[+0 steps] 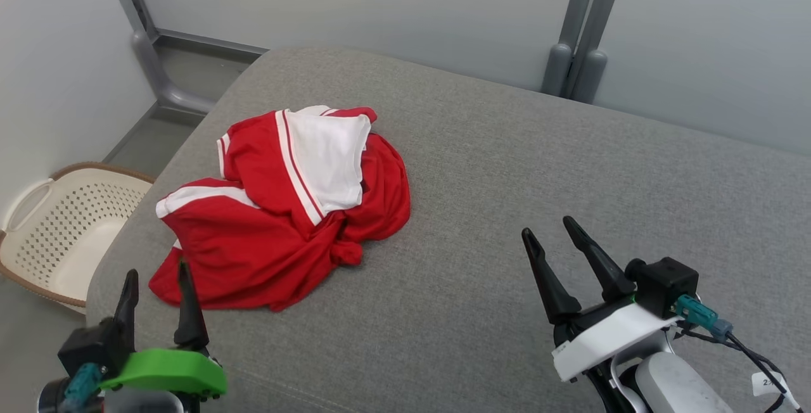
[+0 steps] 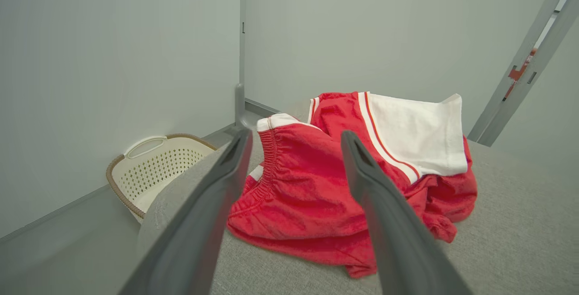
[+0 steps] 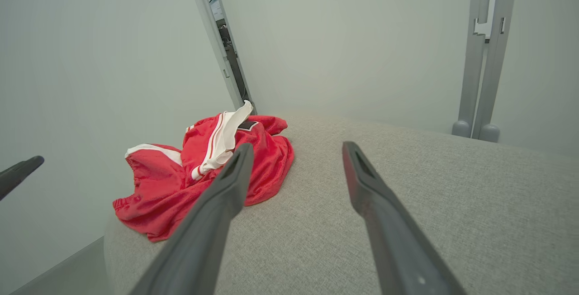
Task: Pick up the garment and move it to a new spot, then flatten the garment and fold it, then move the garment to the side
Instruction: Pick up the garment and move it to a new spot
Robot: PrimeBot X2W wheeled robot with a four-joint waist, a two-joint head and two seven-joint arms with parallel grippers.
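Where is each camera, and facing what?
Head view: from the head, down onto garment and cushion; left gripper, right gripper at bottom.
Left wrist view: on that wrist, along its open fingers, at the garment.
Right wrist view: on that wrist, along its open fingers, across the cushion.
Shared: head and left wrist views both show the basket.
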